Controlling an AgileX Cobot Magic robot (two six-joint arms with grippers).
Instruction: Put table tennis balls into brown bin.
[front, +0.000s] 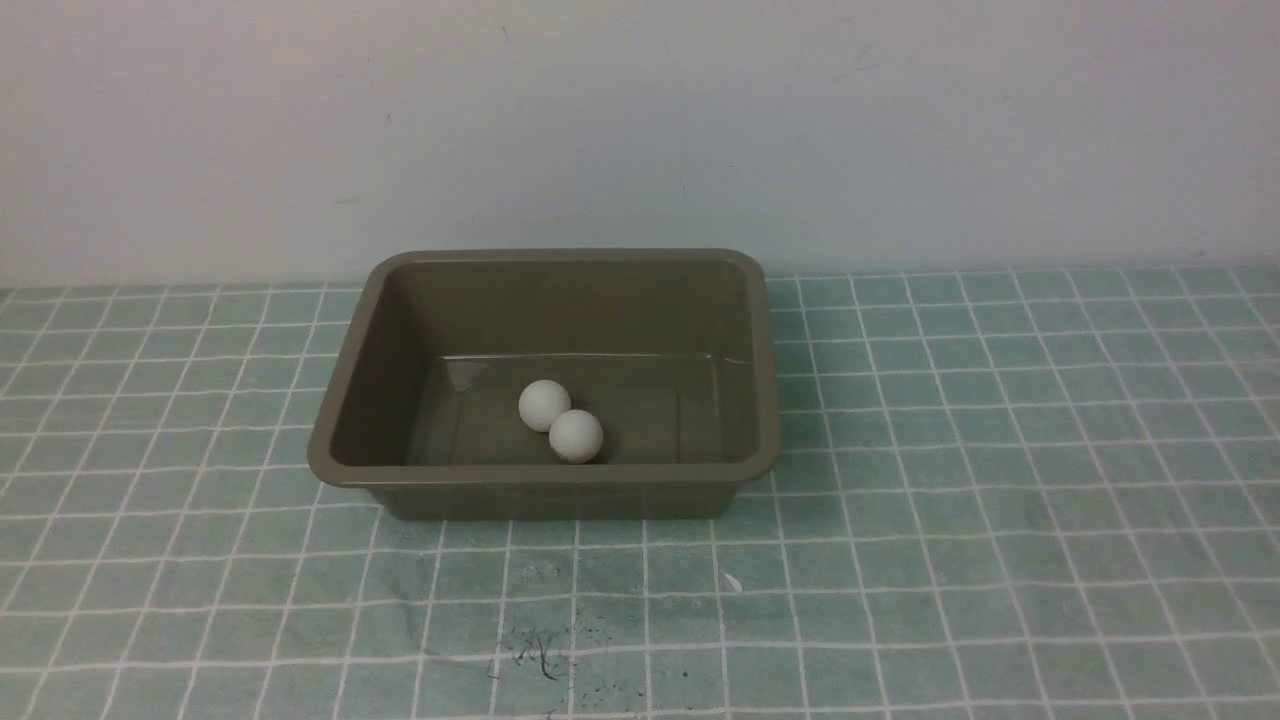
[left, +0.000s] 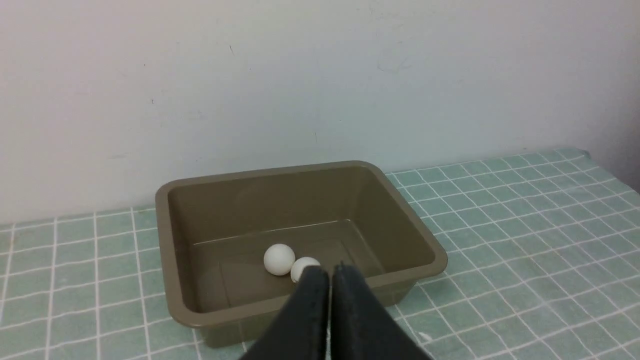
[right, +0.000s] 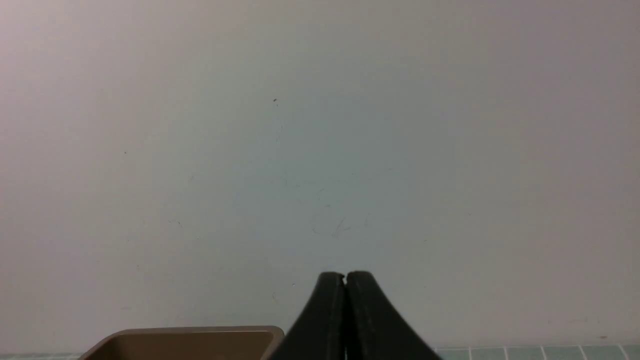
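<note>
The brown bin (front: 340, 440) stands on the checked cloth near the wall. Two white table tennis balls lie on its glossy bottom, touching: one (front: 544, 405) farther back, the other (front: 576, 436) closer to the front wall. The left wrist view shows the bin (left: 170, 280) and both balls, one (left: 279, 259) whole and one (left: 303, 265) partly behind my left gripper (left: 330, 270), which is shut and empty, held back from the bin. My right gripper (right: 345, 276) is shut and empty, facing the wall, with a corner of the bin (right: 190, 335) below it. Neither gripper appears in the front view.
A green cloth with a white grid (front: 1000, 500) covers the table. A plain pale wall (front: 640, 120) rises right behind the bin. Dark scribble marks (front: 535, 655) and a small white scrap (front: 732, 582) lie on the cloth in front of the bin.
</note>
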